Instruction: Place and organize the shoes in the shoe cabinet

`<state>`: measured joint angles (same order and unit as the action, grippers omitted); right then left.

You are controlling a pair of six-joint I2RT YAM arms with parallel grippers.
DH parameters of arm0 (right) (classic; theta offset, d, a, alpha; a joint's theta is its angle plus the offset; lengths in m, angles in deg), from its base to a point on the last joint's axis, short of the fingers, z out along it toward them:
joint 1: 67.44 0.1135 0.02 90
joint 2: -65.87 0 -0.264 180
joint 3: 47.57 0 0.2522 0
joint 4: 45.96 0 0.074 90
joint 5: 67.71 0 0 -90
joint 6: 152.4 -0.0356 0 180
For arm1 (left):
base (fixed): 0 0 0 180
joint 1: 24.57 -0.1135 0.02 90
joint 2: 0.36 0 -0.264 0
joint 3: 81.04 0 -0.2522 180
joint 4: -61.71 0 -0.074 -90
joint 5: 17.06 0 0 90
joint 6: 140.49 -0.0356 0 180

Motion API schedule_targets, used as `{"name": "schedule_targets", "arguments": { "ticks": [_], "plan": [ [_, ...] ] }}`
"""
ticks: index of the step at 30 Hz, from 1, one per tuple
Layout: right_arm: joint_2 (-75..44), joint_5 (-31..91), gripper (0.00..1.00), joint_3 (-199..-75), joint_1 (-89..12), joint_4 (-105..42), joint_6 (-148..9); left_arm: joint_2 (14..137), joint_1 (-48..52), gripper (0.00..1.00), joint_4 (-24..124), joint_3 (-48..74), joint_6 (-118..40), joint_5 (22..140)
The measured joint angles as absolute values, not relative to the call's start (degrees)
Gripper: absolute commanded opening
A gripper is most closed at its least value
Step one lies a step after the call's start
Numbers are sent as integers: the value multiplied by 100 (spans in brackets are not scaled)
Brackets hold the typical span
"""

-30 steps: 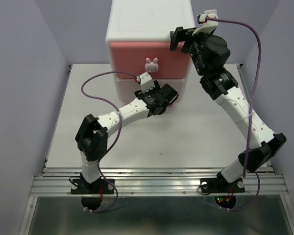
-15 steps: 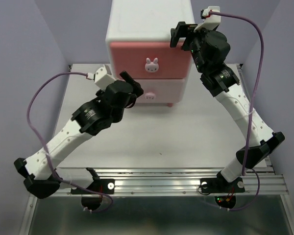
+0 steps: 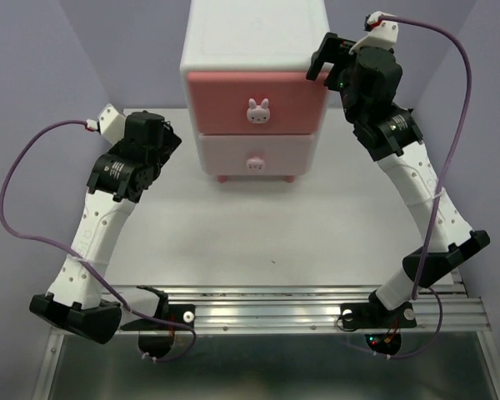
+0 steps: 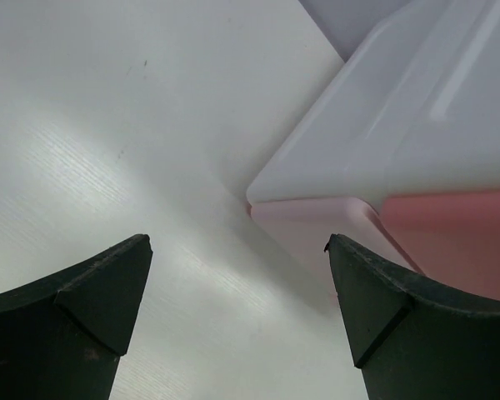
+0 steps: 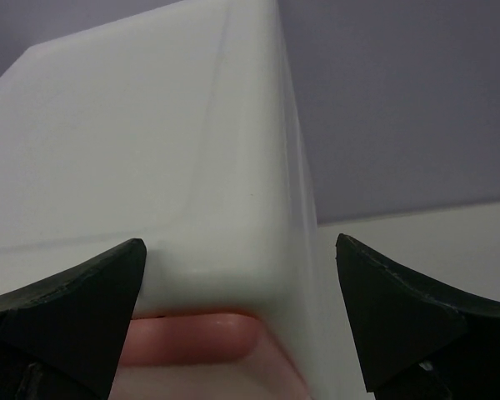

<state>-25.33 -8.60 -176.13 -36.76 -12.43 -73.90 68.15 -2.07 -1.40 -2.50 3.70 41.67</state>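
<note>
The shoe cabinet stands at the back middle of the table, white with two pink drawer fronts. Its darker upper drawer and paler lower drawer are both pushed in, the upper with a white bunny knob, the lower with a pink one. No shoes show in any view. My left gripper hangs open to the left of the cabinet; the left wrist view shows bare table between the jaws of the left gripper and the shoe cabinet's lower corner. My right gripper is open over the cabinet's upper right corner, which the right wrist view shows between the jaws of the right gripper.
Lavender walls close in the table on the left, right and back. A metal rail runs along the near edge by both arm bases. Purple cables loop out from each wrist.
My left arm has pulled back from the lower drawer front and swung out to the left, its jaws opening. The right gripper has edged a little to the right.
</note>
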Motion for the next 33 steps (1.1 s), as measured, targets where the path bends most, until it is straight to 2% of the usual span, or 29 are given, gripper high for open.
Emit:
{"name": "schedule_targets", "arguments": {
  "ticks": [5,9,14,24,33],
  "plan": [
    [-2505,-1162,100,-18147,-4314,-190,-7777,7130,-1098,99,-343,-711,-10,4768],
    [-2258,-1444,100,-18160,-4705,578,-7937,7382,-1435,99,-387,-832,-316,5081],
    [-1882,-1575,100,-17985,-4718,1301,-8341,7635,-1678,99,-566,-899,-528,5310],
    [-1027,-1330,100,-16446,-4721,2228,-9392,7469,-2080,99,-631,-882,-924,5544],
    [-1298,-1090,100,-16864,-4721,3109,-9677,7250,-2082,98,-640,-648,-1070,5649]
  ]
}}
